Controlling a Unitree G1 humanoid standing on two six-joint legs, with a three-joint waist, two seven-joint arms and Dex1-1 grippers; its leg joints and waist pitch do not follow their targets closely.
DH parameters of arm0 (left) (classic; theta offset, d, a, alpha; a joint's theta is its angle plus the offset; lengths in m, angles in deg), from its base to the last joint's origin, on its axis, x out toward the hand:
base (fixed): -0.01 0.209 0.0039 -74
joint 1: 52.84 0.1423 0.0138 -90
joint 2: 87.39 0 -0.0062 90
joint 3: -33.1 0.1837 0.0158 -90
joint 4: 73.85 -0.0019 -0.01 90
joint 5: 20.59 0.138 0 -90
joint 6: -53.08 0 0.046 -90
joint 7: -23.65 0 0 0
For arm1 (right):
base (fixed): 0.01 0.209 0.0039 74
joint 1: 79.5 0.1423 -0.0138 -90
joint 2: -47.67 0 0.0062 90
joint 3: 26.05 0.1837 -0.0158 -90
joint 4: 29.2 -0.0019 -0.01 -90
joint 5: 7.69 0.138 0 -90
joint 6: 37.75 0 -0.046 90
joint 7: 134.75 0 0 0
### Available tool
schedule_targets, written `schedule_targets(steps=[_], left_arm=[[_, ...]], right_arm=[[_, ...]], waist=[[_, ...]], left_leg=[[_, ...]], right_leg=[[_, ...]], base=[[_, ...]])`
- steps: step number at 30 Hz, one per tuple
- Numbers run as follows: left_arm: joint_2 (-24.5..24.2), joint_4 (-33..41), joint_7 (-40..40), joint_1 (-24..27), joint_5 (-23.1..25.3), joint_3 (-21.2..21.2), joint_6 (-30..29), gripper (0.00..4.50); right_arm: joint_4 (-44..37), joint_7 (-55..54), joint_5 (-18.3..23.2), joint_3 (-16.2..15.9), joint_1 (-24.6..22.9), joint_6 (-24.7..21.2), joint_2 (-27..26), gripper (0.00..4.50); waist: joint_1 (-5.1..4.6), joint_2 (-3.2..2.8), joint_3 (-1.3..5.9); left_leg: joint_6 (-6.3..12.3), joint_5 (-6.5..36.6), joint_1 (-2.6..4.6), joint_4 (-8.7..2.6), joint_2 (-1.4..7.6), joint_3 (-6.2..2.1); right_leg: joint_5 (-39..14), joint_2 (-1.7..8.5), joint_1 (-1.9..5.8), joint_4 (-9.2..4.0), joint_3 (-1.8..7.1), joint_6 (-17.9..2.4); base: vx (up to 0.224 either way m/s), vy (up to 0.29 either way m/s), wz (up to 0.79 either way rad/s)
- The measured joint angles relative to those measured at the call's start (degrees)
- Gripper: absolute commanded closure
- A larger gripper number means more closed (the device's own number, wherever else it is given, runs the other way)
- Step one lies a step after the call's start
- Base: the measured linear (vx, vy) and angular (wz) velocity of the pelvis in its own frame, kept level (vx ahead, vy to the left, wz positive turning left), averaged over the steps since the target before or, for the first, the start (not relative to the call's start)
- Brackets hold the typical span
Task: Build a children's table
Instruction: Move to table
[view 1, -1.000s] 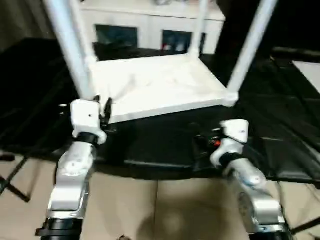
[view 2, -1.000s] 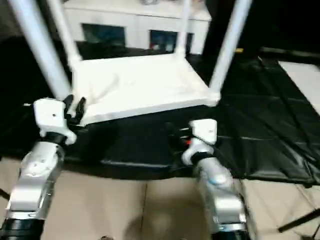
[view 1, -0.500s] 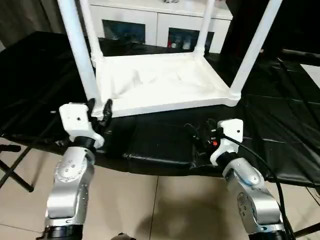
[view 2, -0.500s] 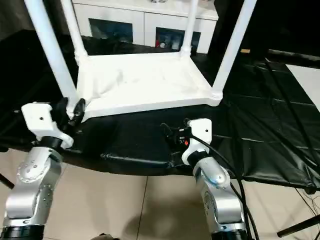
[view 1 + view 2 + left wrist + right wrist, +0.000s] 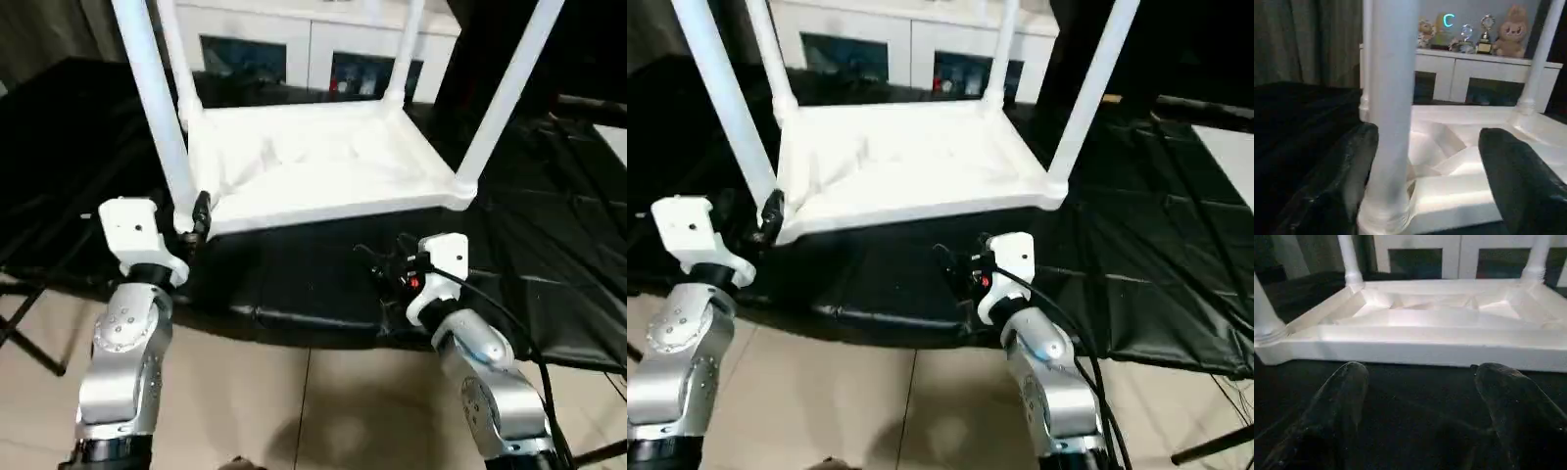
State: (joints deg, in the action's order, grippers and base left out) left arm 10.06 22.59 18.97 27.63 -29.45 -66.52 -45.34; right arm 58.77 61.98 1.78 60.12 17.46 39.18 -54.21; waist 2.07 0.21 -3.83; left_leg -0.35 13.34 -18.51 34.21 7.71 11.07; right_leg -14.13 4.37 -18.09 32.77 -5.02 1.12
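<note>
Still risky: left gripper [image 5: 1425, 181], jaws spread around long white tapered plastic leg [image 5: 157, 108] lower-left, could nudge it; right gripper [image 5: 1425, 406] released.

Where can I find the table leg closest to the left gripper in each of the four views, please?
Left eye view: the leg is at upper left, rising beside the left gripper.
Right eye view: upper left.
Left wrist view: close up, between the fingers, at.
Right wrist view: standing in the tabletop corner.
Shared landmark: the white cabinet behind the table.
</note>
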Motion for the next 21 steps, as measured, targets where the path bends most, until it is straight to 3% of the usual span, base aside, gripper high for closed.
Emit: schedule_targets(steps=[2, 4, 5, 7, 10, 11, 12, 13, 14, 15, 16, 17, 18, 19, 20, 21], left_arm=[[0.0, 0.0, 0.0, -0.1, 0.0, -0.2, 0.0, 0.28], [0.0, 0.0, 0.0, -0.1, -0.1, -0.2, -0.1, 0.15], [0.1, 0.0, 0.0, -0.1, -0.2, -0.1, -0.3, 0.08], [0.2, 0.0, 0.0, -0.4, -0.2, 0.3, -0.4, 0.06], [0.3, 0.0, 0.4, -1.2, -0.3, 0.3, -0.4, 0.03], [0.3, 0.0, 0.5, -1.3, -0.4, 0.3, -0.4, 0.03], [0.2, 0.0, 0.9, -1.3, -0.4, -0.6, -0.5, 0.03], [0.2, -0.3, 1.4, -1.3, -0.5, -1.9, -0.4, 0.03], [0.3, -0.3, 1.3, -1.3, -1.2, -3.1, -0.1, 0.03], [0.2, 0.0, 0.5, -1.3, -2.4, -3.2, 0.2, 0.03], [0.5, 0.3, -0.6, -1.5, -3.7, -2.9, 0.2, 0.03], [2.4, 0.5, -2.5, -1.9, -5.3, -1.5, 0.1, 0.03], [3.5, 0.8, -4.5, -1.5, -6.4, 1.4, 0.0, 0.03], [3.5, 1.3, -6.4, -0.9, -7.2, 3.6, -0.1, 0.03], [3.2, 2.0, -8.5, -0.8, -7.7, 5.2, -0.2, 0.03], [3.2, 3.0, -9.4, -0.5, -8.2, 5.7, -0.2, 0.03]], right_arm=[[0.0, 0.0, 0.0, 0.0, 0.0, 0.0, 0.0, 0.66], [0.0, 0.1, 0.1, 0.0, 0.0, 0.0, 0.0, 0.66], [0.0, 0.1, 0.1, 0.1, 0.0, 0.0, 0.1, 0.66], [0.0, 0.1, 0.1, 0.3, 0.0, 0.0, 0.5, 0.66], [0.0, 0.1, 0.1, 0.9, 0.0, 0.0, 0.6, 0.66], [0.1, 0.1, 0.2, 0.9, 0.2, -0.1, 0.3, 0.66], [0.1, 0.4, 0.3, 0.3, 0.9, -0.2, -0.4, 0.66], [0.1, 0.7, 0.7, -0.3, 1.5, -0.2, -0.8, 0.66], [0.0, 0.8, 1.3, -0.6, 1.7, -0.2, -0.9, 0.66], [-0.1, 0.9, 1.5, -0.5, 1.5, -0.2, -0.7, 0.66], [-0.1, 0.9, 1.5, -0.2, 1.3, -0.2, -0.4, 0.66], [-0.1, 0.9, 1.6, 0.9, 0.3, -0.1, 0.4, 0.66], [0.3, 0.8, 1.6, 2.1, -0.5, -0.2, 1.4, 0.66], [0.5, 0.7, 1.6, 2.7, -0.6, -0.2, 1.5, 0.66], [0.4, 0.7, 1.6, 2.8, -0.2, -0.1, 1.3, 0.66], [0.3, 0.7, 1.6, 2.6, 0.1, 0.0, 0.9, 0.66]], waist=[[-1.01, -0.03, -0.36], [-1.98, 0.14, -0.39], [-2.21, 0.23, -0.35], [-2.36, 0.29, -0.23], [-1.32, 0.21, 0.1], [-1.47, 0.07, 0.42], [-1.94, 0.21, 0.55], [-2.47, 0.47, 0.72], [-2.81, 0.92, 1.0], [-3.23, 1.72, 1.56], [-3.5, 3.37, 2.21], [-3.67, 3.96, 2.04], [-3.19, 3.94, 2.0], [-2.78, 3.94, 1.93], [-1.71, 3.71, 1.97], [-0.89, 2.84, 1.97]], left_leg=[[-0.28, 0.6, 1.01, -0.01, 0.31, -0.13], [-0.5, 1.0, 1.35, -0.03, 0.29, -0.32], [-0.56, 1.2, 1.4, -0.03, 0.26, -0.32], [-0.53, 1.6, 1.32, 0.0, 0.2, -0.25], [0.08, 2.7, 1.46, 0.03, 0.12, -0.4], [0.11, 3.3, 1.93, -0.02, 0.0, -0.76], [0.12, 3.8, 2.29, -0.02, -0.6, -1.55], [0.19, 4.4, 2.77, 0.06, -1.27, -2.53], [0.16, 5.2, 3.5, 0.08, -2.11, -3.94], [0.55, 5.9, 3.74, 0.21, -3.09, -4.84], [0.63, 6.3, 3.43, 1.37, -4.63, -4.91], [2.14, 7.4, 2.46, 5.42, -5.23, -5.27], [3.99, 6.5, 1.11, 8.25, -4.86, -6.03], [3.9, 4.8, -0.31, 8.98, -4.57, -6.24], [1.73, 2.6, -1.93, 6.35, -3.45, -6.34], [-0.01, 1.8, -2.99, 3.85, -2.02, -6.58]], right_leg=[[-0.7, 0.03, 1.16, -0.37, -0.69, -0.1], [-0.7, 0.03, 1.53, -0.61, -0.73, -0.1], [-0.7, 0.03, 2.07, -0.78, -0.65, -0.1], [-0.7, 0.02, 2.34, -0.9, -0.47, -0.1], [-0.7, -0.15, 2.79, -1.44, -0.49, -0.2], [-1.4, -0.22, 2.27, -0.86, -0.55, -0.8], [-2.1, -0.13, 1.23, 1.7, -0.39, -1.9], [-2.5, 0.35, -0.65, 5.19, 0.02, -1.5], [-2.8, 0.5, -3.99, 9.1, 0.72, -0.1], [-2.1, 0.78, -6.35, 8.8, 1.73, 0.2], [0.1, 1.81, -7.07, 4.99, 3.49, -0.5], [0.5, 1.74, -7.01, 6.68, 5.63, 0.7], [0.1, 1.21, -6.19, 6.54, 6.66, 0.7], [0.2, 0.61, -5.53, 6.14, 7.52, 0.9], [0.3, -0.26, -5.34, 6.06, 7.36, 0.8], [0.3, -1.42, -5.23, 6.09, 6.75, 0.8]], base=[[0.079, 0.015, -0.12], [0.09, 0.007, -0.15], [0.119, -0.001, -0.1], [0.136, -0.002, -0.06], [0.175, -0.005, 0.08], [0.265, -0.009, 0.07], [0.286, -0.055, -0.04], [0.286, -0.055, -0.04], [0.204, -0.127, -0.26], [0.015, -0.1, -0.31], [0.015, -0.1, -0.31], [0.0, 0.0, 0.0], [0.108, 0.003, 0.25], [0.108, 0.003, 0.25], [0.0, 0.0, 0.0], [-0.183, -0.018, -0.16]])
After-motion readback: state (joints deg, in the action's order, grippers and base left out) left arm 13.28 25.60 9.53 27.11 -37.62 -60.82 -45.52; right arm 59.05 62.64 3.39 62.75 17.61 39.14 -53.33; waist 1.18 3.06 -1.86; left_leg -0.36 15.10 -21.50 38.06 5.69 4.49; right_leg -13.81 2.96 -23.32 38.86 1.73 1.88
